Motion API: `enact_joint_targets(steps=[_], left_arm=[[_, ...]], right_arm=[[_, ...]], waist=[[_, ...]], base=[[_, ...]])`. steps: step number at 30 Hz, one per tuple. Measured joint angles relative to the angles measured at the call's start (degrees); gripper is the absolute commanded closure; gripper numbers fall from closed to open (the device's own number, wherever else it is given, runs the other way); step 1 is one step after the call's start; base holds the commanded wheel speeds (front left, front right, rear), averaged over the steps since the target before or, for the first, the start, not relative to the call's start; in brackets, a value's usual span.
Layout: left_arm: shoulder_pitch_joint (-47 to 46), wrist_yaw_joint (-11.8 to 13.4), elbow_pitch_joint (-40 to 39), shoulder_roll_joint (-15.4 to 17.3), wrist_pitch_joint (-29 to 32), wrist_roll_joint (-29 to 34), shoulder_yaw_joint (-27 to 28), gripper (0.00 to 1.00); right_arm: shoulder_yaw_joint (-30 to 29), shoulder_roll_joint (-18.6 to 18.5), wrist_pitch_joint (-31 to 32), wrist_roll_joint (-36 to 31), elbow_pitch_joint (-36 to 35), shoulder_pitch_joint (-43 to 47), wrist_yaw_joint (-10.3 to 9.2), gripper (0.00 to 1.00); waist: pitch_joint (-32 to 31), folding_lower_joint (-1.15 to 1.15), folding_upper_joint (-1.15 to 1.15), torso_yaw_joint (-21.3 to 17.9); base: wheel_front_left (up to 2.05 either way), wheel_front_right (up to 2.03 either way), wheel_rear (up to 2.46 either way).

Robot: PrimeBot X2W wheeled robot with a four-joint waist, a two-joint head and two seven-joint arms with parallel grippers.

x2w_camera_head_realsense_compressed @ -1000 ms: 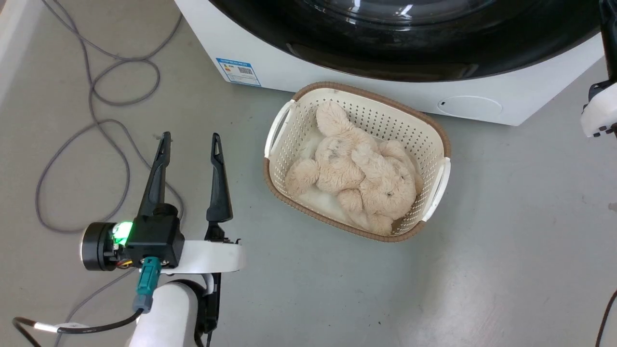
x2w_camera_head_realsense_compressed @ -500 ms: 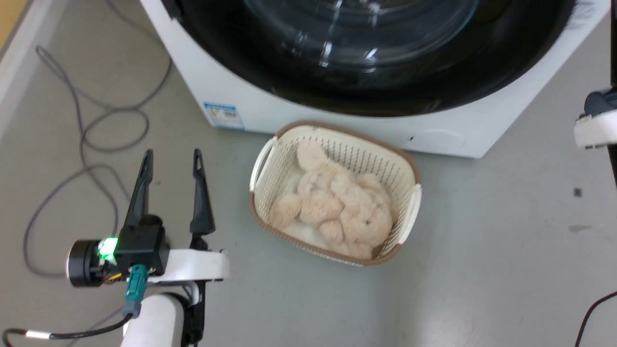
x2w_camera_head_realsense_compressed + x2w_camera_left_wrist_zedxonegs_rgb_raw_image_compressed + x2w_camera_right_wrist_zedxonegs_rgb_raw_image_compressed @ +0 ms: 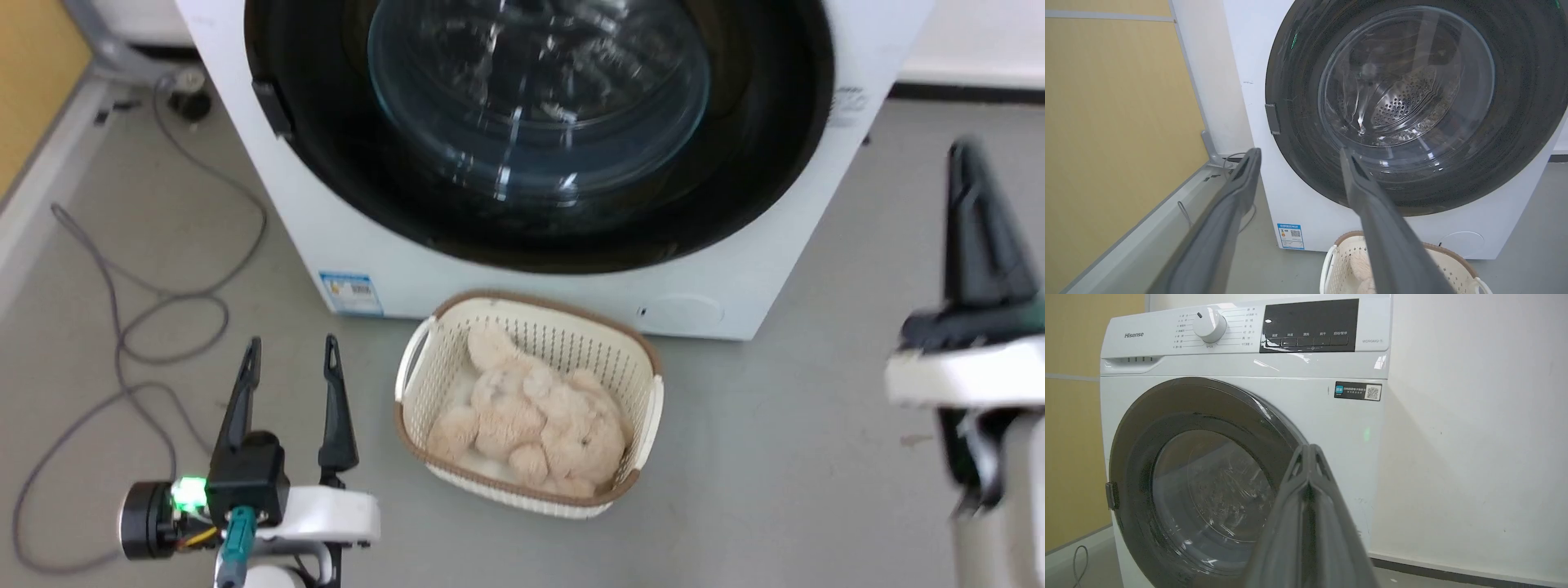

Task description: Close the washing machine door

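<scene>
One washing machine door [image 3: 539, 122], a glossy black disc with a bulging clear window, is lying flat against the front of the washing machine [image 3: 751, 278]. Its rim is meeting the white panel as far as both wrist views show. A small dark tab [image 3: 272, 106] is sitting on the door's left edge, and the perforated steel drum [image 3: 1400, 106] is shining through the glass. Above the door, a white dial [image 3: 1209, 324] and a dark control panel [image 3: 1308, 324] are running across the top of the machine, and a blue label [image 3: 351, 294] is sticking low on its front at the left.

Just in front of the machine, a cream basket [image 3: 539, 298] with a brown rim is resting on the grey floor [image 3: 775, 474], holding a beige plush toy [image 3: 531, 416]. A grey cable [image 3: 122, 327] is looping over the floor to the left, near a yellow wall panel [image 3: 1106, 122]. A plain white wall [image 3: 1474, 437] is standing to the right of the machine.

The left gripper [image 3: 291, 343] is hovering at the near left, well apart from the machine and to the left of the basket. Its two dark fingers are spread apart with nothing between them, pointing toward the machine's lower left. A green light [image 3: 188, 494] is glowing at its wrist. The right gripper [image 3: 966, 155] is hanging at the near right, clear of the machine. Its fingers are pressed together tip to tip, pinching nothing, and aiming toward the right part of the machine's front.
</scene>
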Motion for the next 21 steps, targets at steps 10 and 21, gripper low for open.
enact_joint_targets(steps=[10, 21], left_arm=[[4.41, 0.62, 0.86, 0.13, 0.00, 0.08, -0.20, 0.00], [6.52, 1.49, 1.64, 0.24, 0.00, 0.07, -0.20, 0.00]], right_arm=[[2.03, 3.47, 0.02, 2.83, 2.66, 11.52, 0.00, 0.00], [5.73, 4.03, 0.02, 0.00, 3.31, 20.60, 0.00, 0.00]], waist=[[-5.65, 0.00, 0.00, -1.79], [-8.07, 0.00, 0.00, -2.86]], base=[[0.00, 0.00, 0.00], [0.00, 0.00, 0.00]])
